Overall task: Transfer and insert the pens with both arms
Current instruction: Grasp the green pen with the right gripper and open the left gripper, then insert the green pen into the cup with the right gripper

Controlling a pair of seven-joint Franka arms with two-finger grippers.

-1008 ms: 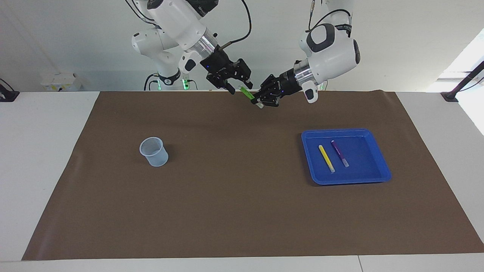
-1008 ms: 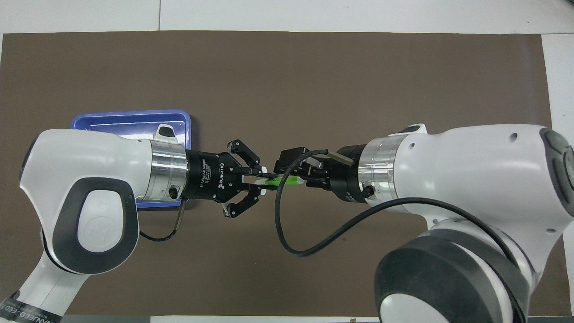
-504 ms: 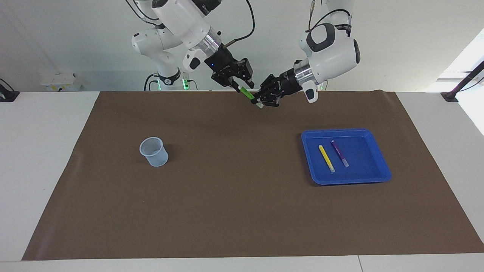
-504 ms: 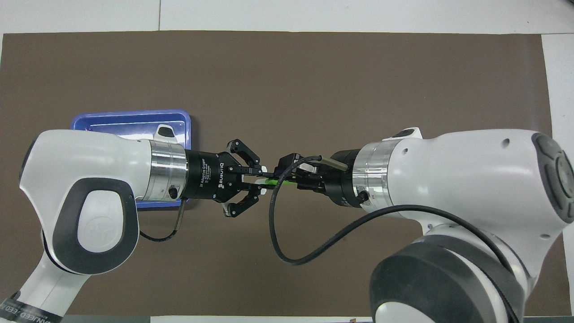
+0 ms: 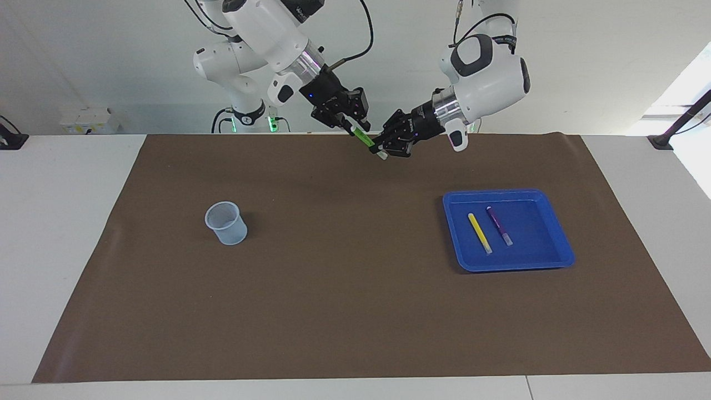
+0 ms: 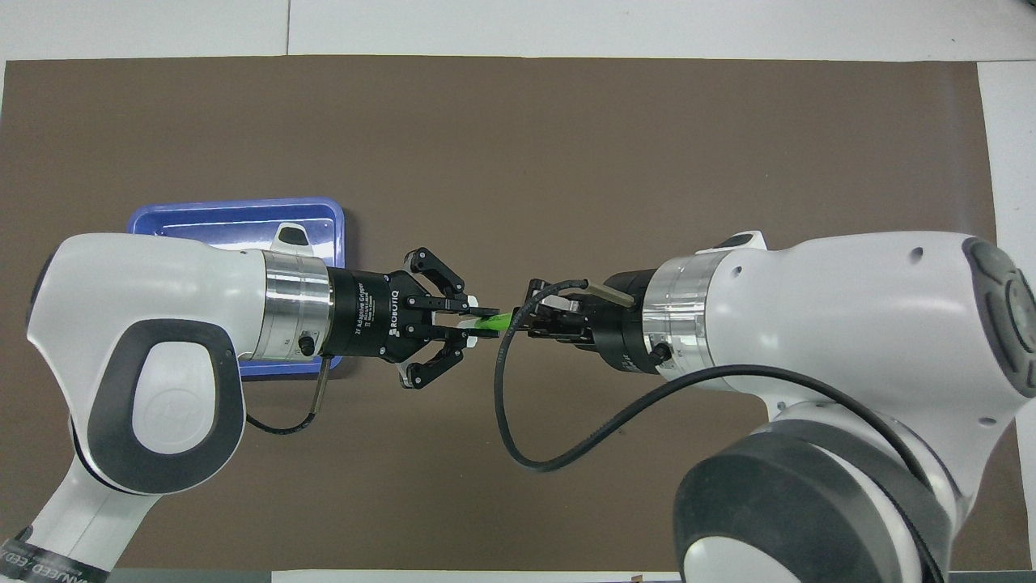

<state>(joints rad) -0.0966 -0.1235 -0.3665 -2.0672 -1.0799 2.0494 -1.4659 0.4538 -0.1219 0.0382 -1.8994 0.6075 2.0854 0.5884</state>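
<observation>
Presently, mid-air over the brown mat (image 5: 355, 311), near the middle of the table:

- Green pen (image 5: 364, 136), tilted, whitish end (image 5: 382, 156) lowest; gripped at both ends, green barrel showing between the two grippers.
- Left gripper (image 5: 382, 150), reaching in from the left arm's end; fingertips closed on the pen's lower, whitish end, outer links splayed to the sides in the overhead view (image 6: 473, 321).
- Right gripper (image 5: 351, 126), angled down from the right arm's end; fingertips pinched shut on the pen's upper end; (image 6: 526, 321) in the overhead view.

Resting on the mat:

- Blue tray (image 5: 547, 261), toward the left arm's end of the table, partly hidden under the left arm in the overhead view (image 6: 235, 212).
- Yellow pen (image 5: 479, 233), flat in the tray.
- Purple pen (image 5: 499, 225), flat in the tray, just beside the yellow one, not touching.
- Clear plastic cup (image 5: 226, 223), upright, toward the right arm's end, well apart from the tray.
</observation>
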